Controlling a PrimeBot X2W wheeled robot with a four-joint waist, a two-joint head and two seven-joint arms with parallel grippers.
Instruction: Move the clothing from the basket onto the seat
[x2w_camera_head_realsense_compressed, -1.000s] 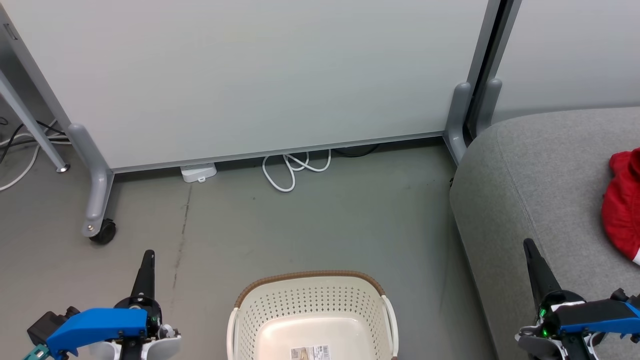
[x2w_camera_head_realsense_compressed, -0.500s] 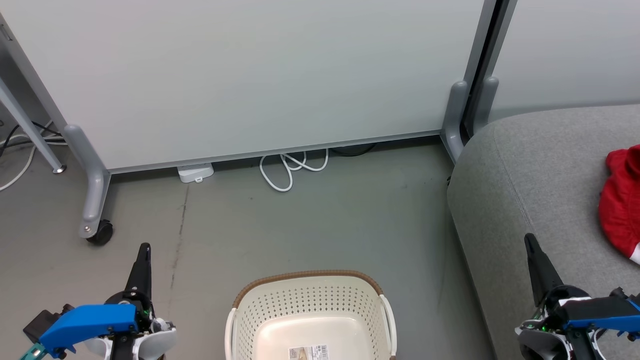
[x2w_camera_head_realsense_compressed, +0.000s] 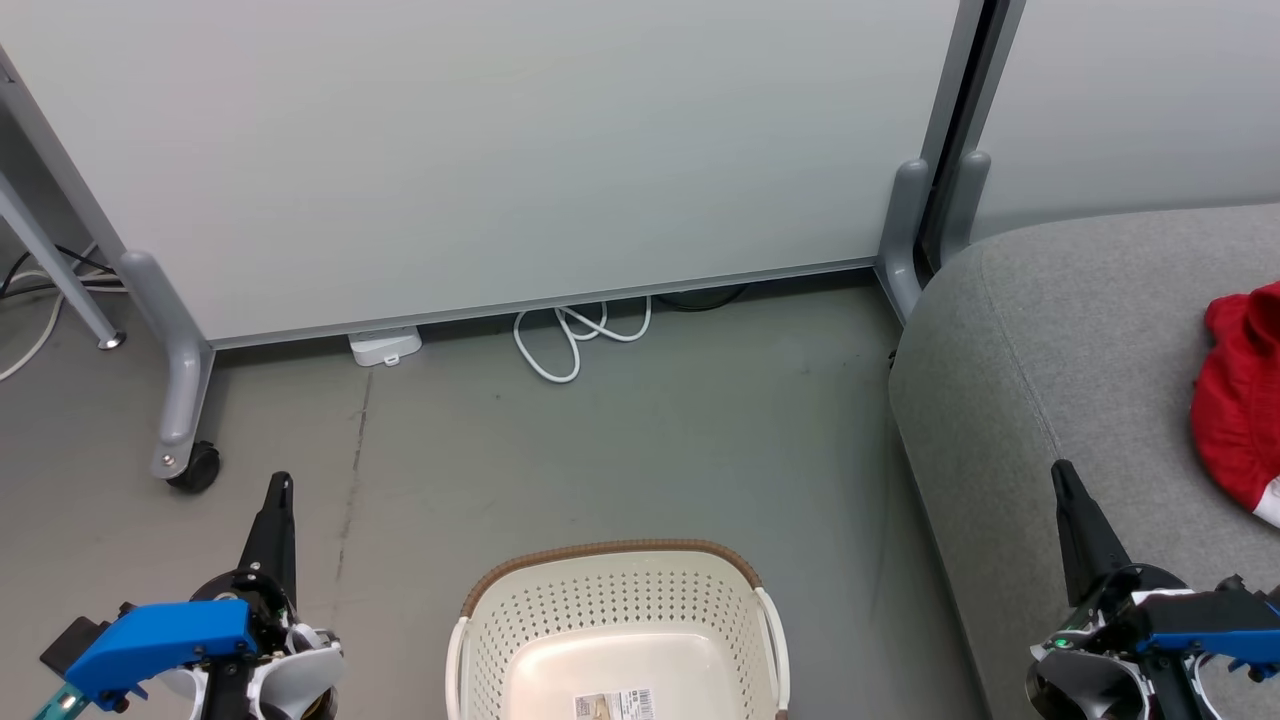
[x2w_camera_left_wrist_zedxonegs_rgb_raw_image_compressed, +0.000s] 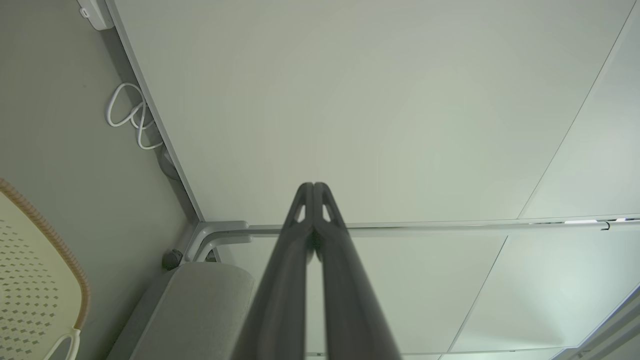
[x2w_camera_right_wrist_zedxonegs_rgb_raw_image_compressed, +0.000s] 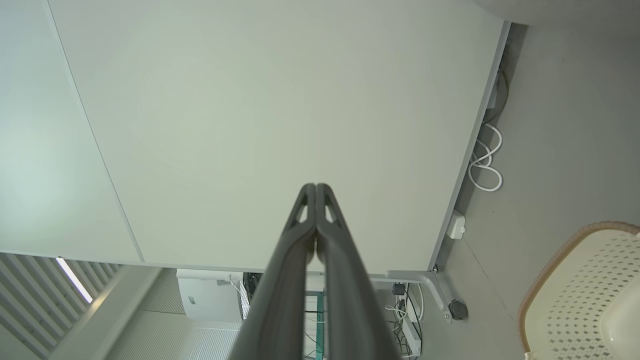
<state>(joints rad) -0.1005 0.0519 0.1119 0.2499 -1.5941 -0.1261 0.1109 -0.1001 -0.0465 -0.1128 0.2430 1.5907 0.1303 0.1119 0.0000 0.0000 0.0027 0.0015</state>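
Note:
The cream perforated basket with its brown rim stands on the floor at the bottom centre, holding no clothing, only a label on its bottom. Red clothing lies on the grey seat at the right edge. My left gripper hangs over the floor left of the basket, shut with nothing in it. My right gripper is over the seat's front part, also shut and holding nothing. The basket's rim appears in the left wrist view, and the basket in the right wrist view too.
A pale wheeled partition stands behind the basket, its grey leg and caster at left. A white cable loop and a white adapter lie on the grey floor under it. A second panel rises behind the seat.
The head view has shifted a little, so everything sits slightly lower or further left. Both grippers stay shut and hold their places.

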